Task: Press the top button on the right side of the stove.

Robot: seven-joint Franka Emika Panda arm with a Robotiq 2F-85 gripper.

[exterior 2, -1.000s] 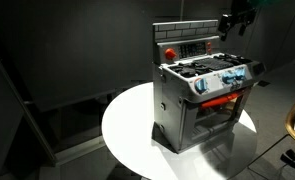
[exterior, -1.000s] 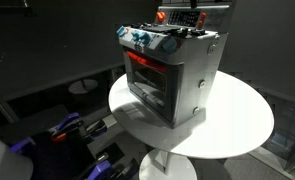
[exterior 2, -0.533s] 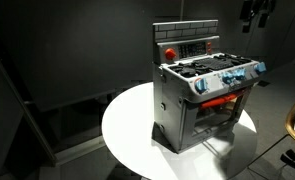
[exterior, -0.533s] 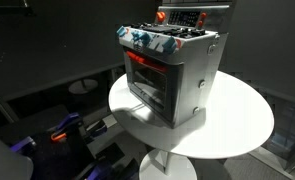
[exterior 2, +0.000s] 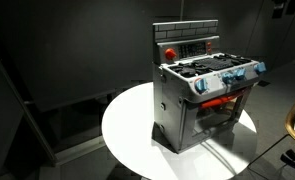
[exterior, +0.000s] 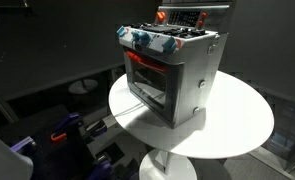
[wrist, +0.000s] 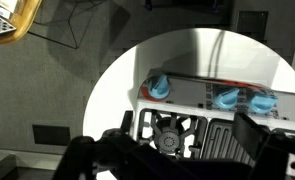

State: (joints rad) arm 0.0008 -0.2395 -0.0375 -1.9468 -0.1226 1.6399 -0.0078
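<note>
1. The stove stands upright on a round white table. It is right of centre in both exterior views.
2. The oven window is dark and faces the lower left of that frame. In the other exterior view the stove front faces lower right. There the back panel rises behind the cooktop, with a red round button on its left part.
3. Blue knobs run along the front edge. In the wrist view they lie towards the top of the frame, and a burner sits below them at centre bottom.
4. The gripper enters the wrist view from the bottom edge. One dark finger shows at lower left and one at lower right.
5. Tool state: the jaws stand wide apart and nothing is held between them.
6. Stove relative to tool: the camera looks down on the cooktop, and the stove fills the gap between the two fingers in the wrist view. No contact is visible.
7. In an exterior view only a dark bit of the gripper shows at the top right corner. It is above and to the right of the back panel, well apart from the stove.
</note>
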